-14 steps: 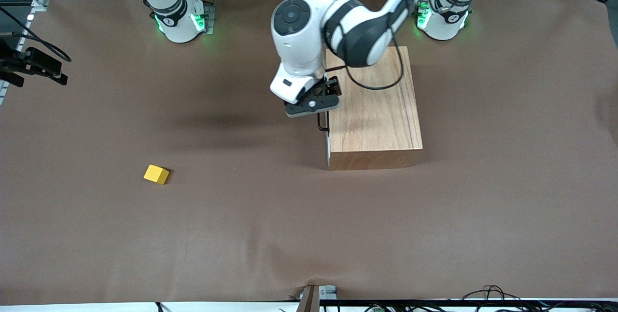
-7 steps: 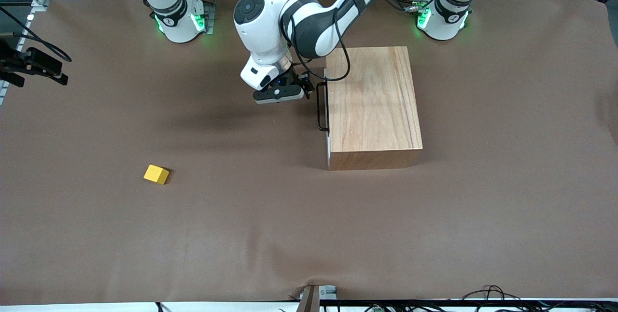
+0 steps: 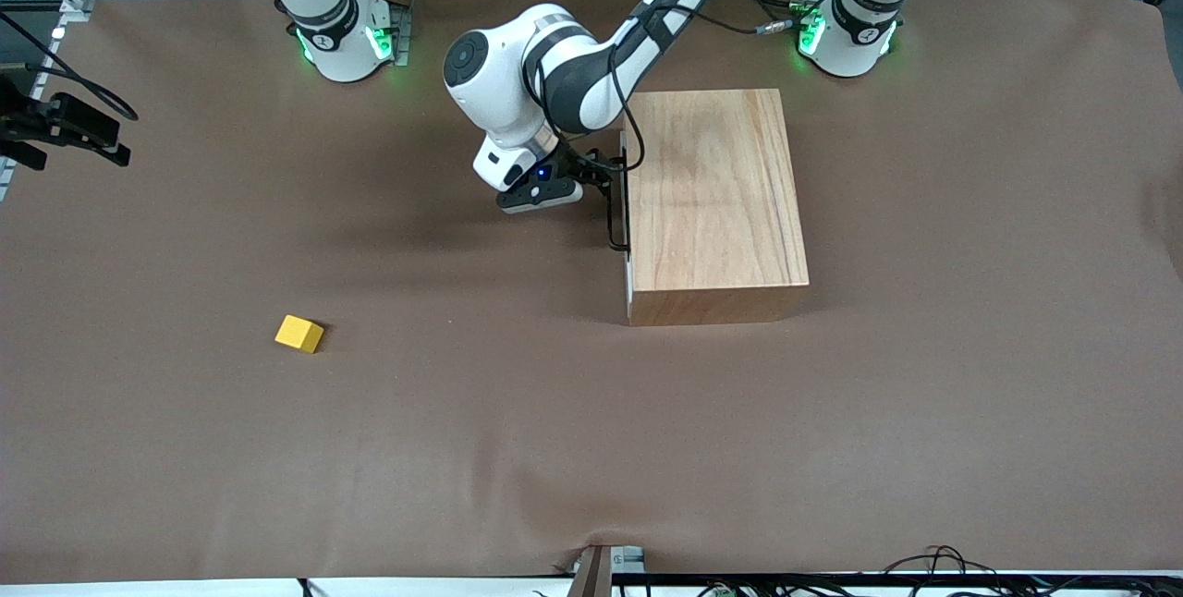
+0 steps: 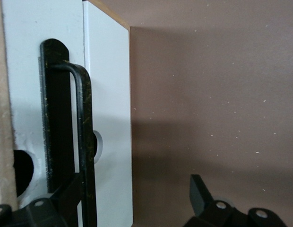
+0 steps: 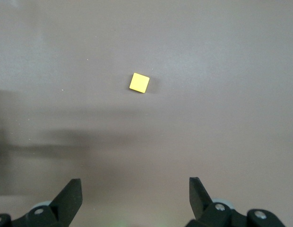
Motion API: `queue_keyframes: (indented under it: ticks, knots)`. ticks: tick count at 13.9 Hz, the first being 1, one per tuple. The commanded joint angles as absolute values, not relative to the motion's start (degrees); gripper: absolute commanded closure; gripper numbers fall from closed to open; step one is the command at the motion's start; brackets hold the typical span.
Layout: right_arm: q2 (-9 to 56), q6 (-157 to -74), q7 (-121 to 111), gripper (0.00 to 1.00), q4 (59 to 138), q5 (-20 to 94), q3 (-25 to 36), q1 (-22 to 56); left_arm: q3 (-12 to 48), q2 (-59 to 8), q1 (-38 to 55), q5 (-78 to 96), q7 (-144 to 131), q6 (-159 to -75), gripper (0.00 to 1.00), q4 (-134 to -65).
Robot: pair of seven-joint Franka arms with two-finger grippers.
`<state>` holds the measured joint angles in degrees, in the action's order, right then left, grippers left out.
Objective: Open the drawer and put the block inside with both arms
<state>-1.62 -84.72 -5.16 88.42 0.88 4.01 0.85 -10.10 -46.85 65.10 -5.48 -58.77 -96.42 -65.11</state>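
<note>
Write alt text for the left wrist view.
The left claw, fingers spread, reaches the black bar handle on the drawer, which has a white front panel. One finger hangs over brown table cover.

I see a matt brown cloth-like worktop point(image 3: 554, 412). The cabinet point(image 3: 712, 200) looks like smooth grained wood. Its drawer point(image 4: 108, 118) front looks painted white.
</note>
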Motion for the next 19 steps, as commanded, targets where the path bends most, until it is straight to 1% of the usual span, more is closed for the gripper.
queue_keyframes:
  ticks: [1,4,6,9,11,14,19]
  knots:
    - [-0.9,-84.9,-6.3,0.0,88.4,0.8,3.3,0.4,-10.5,-47.5,65.7,-6.8,-60.8,-94.7,0.0,-63.5]
    - [0.9,-85.4,-6.3,0.0,87.6,1.1,3.3,0.3,-10.5,-47.5,65.7,-6.4,-60.9,-93.8,0.0,-63.8]
    - [1.9,-87.9,-6.4,0.0,88.2,1.0,3.3,1.6,-10.5,-47.5,65.6,-6.9,-60.5,-93.7,0.0,-63.8]
    - [5.3,-88.3,-6.3,0.0,88.8,1.0,3.3,1.6,-10.5,-47.5,65.6,-7.1,-60.1,-93.0,0.0,-64.1]
    - [6.8,-91.4,-6.3,0.0,90.3,1.0,3.3,1.9,-10.5,-47.8,65.5,-7.1,-60.0,-92.5,0.0,-64.2]
    - [8.6,-97.0,-5.3,0.0,94.6,1.1,3.3,2.2,-10.5,-48.9,65.3,-6.9,-59.0,-91.7,0.0,-64.2]
    - [15.1,-101.1,9.8,0.0,94.6,1.1,3.3,2.9,-10.5,-49.0,64.9,-6.3,-58.9,-92.3,0.0,-63.9]
